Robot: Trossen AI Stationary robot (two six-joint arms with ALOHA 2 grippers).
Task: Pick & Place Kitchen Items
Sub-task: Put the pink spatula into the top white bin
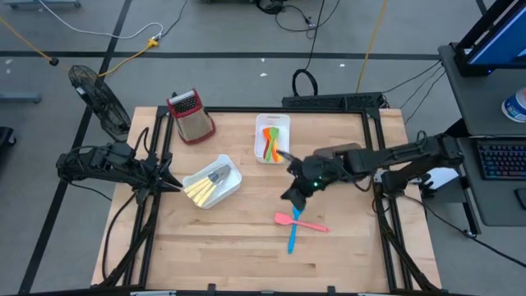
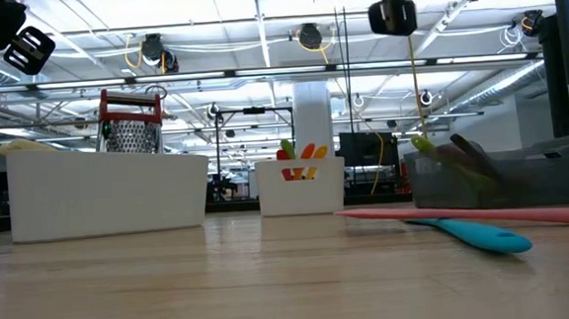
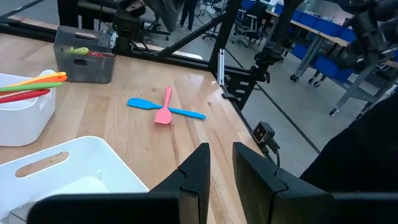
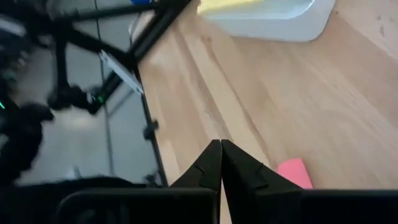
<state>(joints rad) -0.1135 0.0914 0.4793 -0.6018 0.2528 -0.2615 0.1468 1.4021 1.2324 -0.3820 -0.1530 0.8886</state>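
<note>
I see a light wooden table (image 1: 246, 247) carrying 2 white bins (image 1: 215, 182) (image 1: 272, 138) and a box grater (image 1: 191, 115) with a red top. A pink spatula (image 1: 301, 222) lies crossed over a blue one (image 1: 293, 234) on the bare wood. A grey bin (image 3: 83, 58) sits near the edge.

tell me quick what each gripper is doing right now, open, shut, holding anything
Left gripper: slightly open, holding nothing, at the table's left edge.
Right gripper: shut, empty, above the pink silicone spatula.
</note>
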